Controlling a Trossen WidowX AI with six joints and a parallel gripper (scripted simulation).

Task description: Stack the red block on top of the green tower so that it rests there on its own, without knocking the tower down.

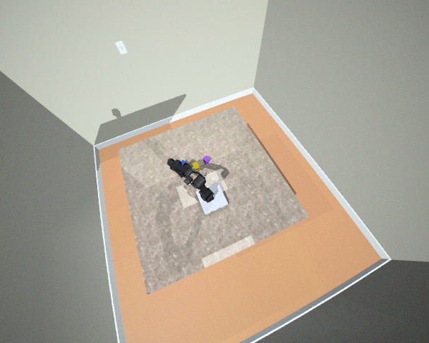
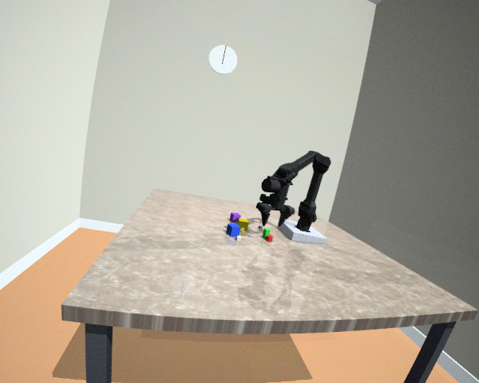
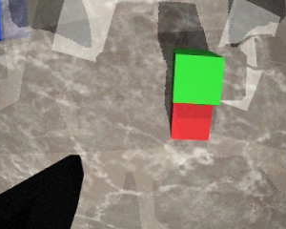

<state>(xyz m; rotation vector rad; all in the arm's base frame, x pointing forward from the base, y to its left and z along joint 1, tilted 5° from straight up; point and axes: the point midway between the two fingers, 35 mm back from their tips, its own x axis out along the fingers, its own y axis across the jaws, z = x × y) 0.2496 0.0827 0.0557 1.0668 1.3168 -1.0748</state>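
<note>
Fingers spread wide and empty on your black parallel-jaw gripper [image 2: 275, 217], which hangs above the marble-look table [image 2: 198, 288]. Small red cube [image 3: 192, 121] sits on the table, touching the green block tower [image 3: 198, 78]. Nothing grasped or stacked yet; you've the whole pick and place left.

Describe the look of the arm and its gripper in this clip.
The arm is matte black all over, built of chunky rounded links, and mounted on a pale grey rectangular base plate. The gripper has two black fingers tapering to points. No cables or markings are visible.
</note>
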